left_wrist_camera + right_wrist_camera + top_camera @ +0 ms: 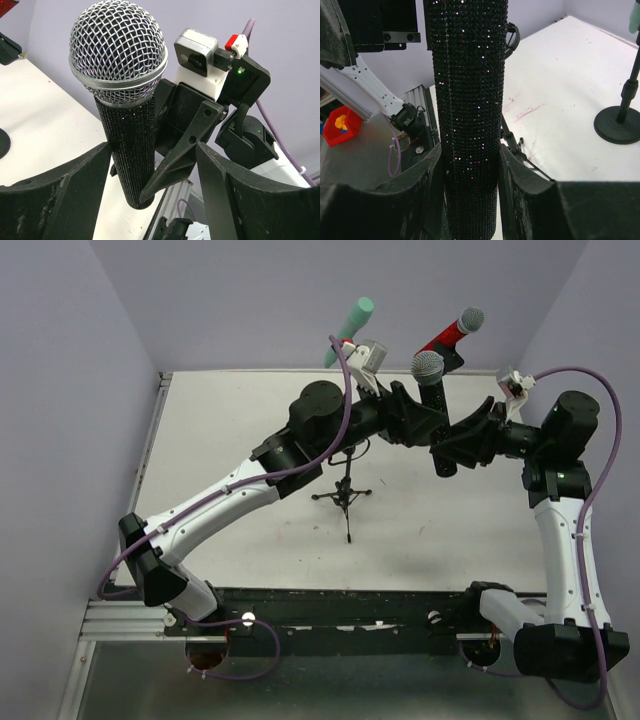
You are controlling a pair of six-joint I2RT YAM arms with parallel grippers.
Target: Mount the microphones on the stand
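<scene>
The black microphone (pixel 430 380) with a silver mesh head stands upright above the table, and my right gripper (pixel 441 447) is shut on its lower body. The right wrist view shows the glittery black body (pixel 470 100) clamped in my right gripper (pixel 470 150). My left gripper (pixel 405 408) is open. In the left wrist view, the left gripper (pixel 152 146) has its fingers on either side of the microphone (pixel 120 55) and of a right finger (pixel 185 145). The mint-green microphone (pixel 350 328) and the red microphone (pixel 455 332) sit raised at the back. A black tripod stand (pixel 345 495) stands mid-table.
A round-based stand (pixel 620 125) stands on the white table (pixel 230 430) to the right in the right wrist view. Purple walls close the back and sides. A red bin (pixel 340 125) sits off the table. The black rail (pixel 340 605) runs along the near edge.
</scene>
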